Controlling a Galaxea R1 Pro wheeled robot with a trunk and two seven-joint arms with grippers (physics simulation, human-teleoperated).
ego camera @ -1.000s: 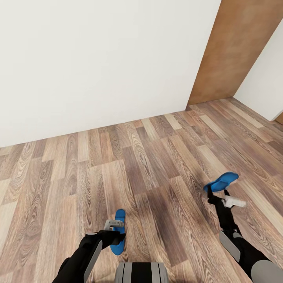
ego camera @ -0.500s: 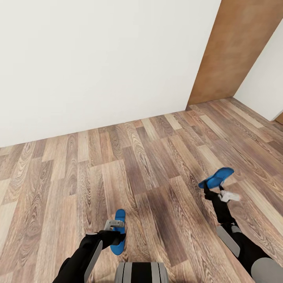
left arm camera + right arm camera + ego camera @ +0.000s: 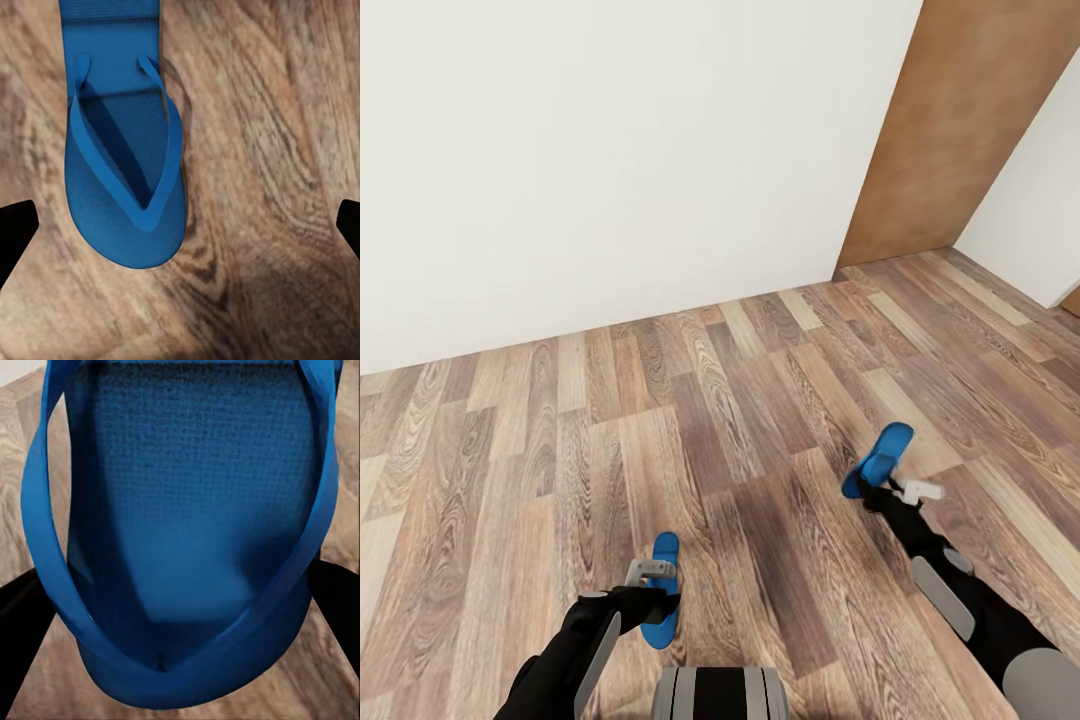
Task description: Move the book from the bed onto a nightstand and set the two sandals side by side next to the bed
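One bright blue sandal lies flat on the wood-plank floor just in front of my base. My left gripper hovers right over it, open. In the left wrist view that sandal lies strap-up on the planks, and the two dark fingertips stand wide apart, touching nothing. The other sandal is lifted off the floor at the right, tilted, with my right gripper shut on its near end. The right wrist view has its sole and strap close up between the fingers. Bed, book and nightstands are out of view.
A white wall runs across the back. A brown door stands at the back right, with another white wall beyond it. Wood-plank floor stretches between the wall and my base.
My right gripper has carried its sandal leftward and turned it from lying crosswise to pointing away from me. The left arm and its sandal have not moved.
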